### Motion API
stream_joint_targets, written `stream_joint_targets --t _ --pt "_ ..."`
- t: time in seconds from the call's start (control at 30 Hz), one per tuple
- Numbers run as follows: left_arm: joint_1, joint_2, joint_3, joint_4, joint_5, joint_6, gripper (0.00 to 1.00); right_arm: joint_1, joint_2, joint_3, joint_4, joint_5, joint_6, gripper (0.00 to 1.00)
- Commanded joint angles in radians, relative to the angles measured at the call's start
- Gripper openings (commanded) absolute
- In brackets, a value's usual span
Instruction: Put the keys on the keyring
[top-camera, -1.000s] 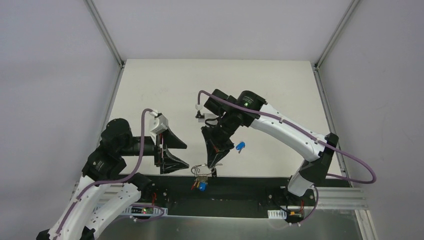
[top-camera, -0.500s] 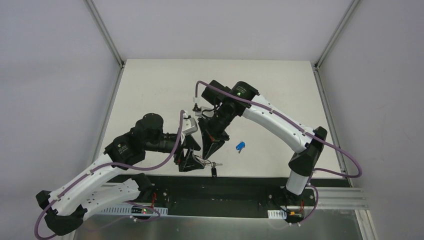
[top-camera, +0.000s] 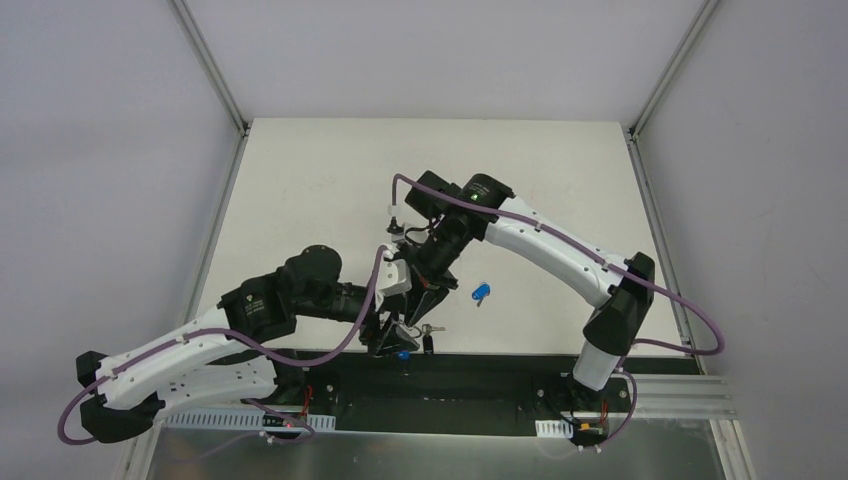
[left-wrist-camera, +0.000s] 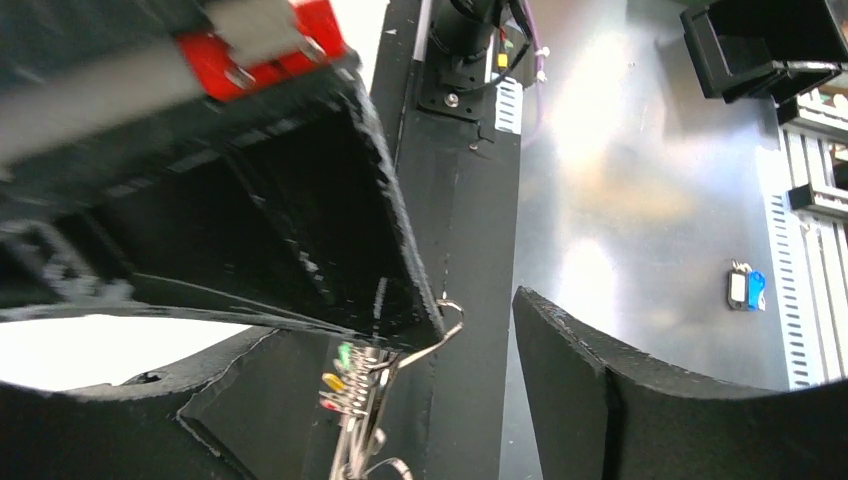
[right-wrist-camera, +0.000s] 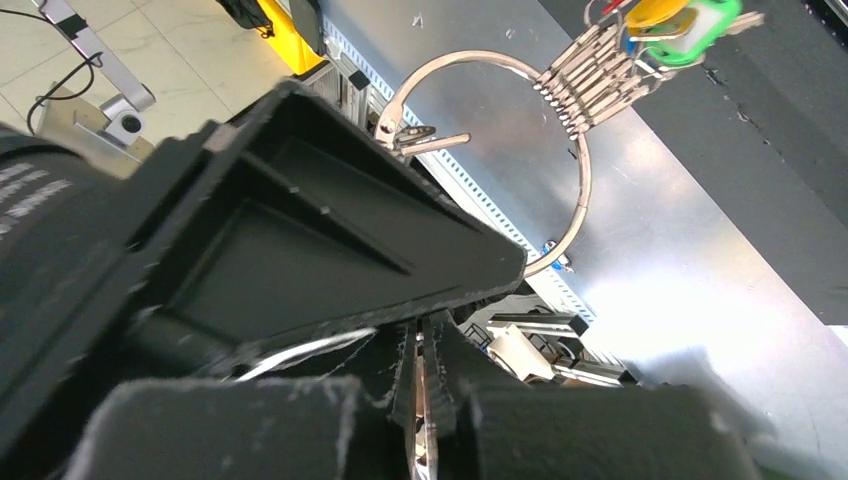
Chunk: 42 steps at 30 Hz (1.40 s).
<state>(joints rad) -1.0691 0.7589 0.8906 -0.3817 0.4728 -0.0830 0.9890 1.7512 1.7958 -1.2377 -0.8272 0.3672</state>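
Note:
My right gripper (right-wrist-camera: 421, 400) is shut on the wire of the silver keyring (right-wrist-camera: 583, 170), held well above the table's front edge (top-camera: 418, 305). A bunch of keys with yellow, green and red caps (right-wrist-camera: 660, 25) hangs on the keyring. The left gripper (left-wrist-camera: 455, 385) stands open around the keyring's hooked end (left-wrist-camera: 452, 322) and the bunch (left-wrist-camera: 345, 385), touching neither. It sits close under the right gripper (top-camera: 395, 335). A blue-headed key (top-camera: 481, 293) lies alone on the table. A black-headed key (top-camera: 428, 343) shows by the front edge; I cannot tell whether it hangs or lies.
The black base strip (top-camera: 480, 375) and metal floor (left-wrist-camera: 640, 200) lie below the grippers. A small blue and white tag (left-wrist-camera: 746, 289) rests on that metal. White table (top-camera: 330, 190) stretches behind the arms, with frame posts at its back corners.
The left arm has swung right and brought its gripper down around the ring, its jaws narrowing. The right gripper has carried the ring slightly left and back.

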Motion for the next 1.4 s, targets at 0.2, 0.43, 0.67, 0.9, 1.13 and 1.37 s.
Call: stream_joint_targets --t 0.2,0.43,0.67,0.9,1.13,1.37 --pt "-0.039 -0.092 -0.062 0.052 -0.049 0.024 0.65 -0.028 -0.124 -0.024 0.029 -0.046 0.019 0.0" --pt "-0.039 -0.076 -0.044 0.058 -0.038 0.026 0.6 -0.028 -0.152 -0.05 0.031 -0.034 0.024 0.0" --pt "-0.041 -0.063 -0.058 0.116 -0.024 0.032 0.6 -0.028 -0.164 -0.058 0.039 -0.03 0.032 0.0" --pt "-0.041 -0.064 -0.086 0.183 0.001 0.036 0.56 -0.028 -0.176 -0.072 0.04 -0.022 0.035 0.0" --pt "-0.042 -0.061 -0.099 0.197 0.021 0.039 0.37 -0.027 -0.171 -0.071 0.042 -0.021 0.038 0.0" --pt "-0.042 -0.064 -0.108 0.245 0.05 0.03 0.16 -0.027 -0.172 -0.08 0.043 -0.012 0.034 0.0"
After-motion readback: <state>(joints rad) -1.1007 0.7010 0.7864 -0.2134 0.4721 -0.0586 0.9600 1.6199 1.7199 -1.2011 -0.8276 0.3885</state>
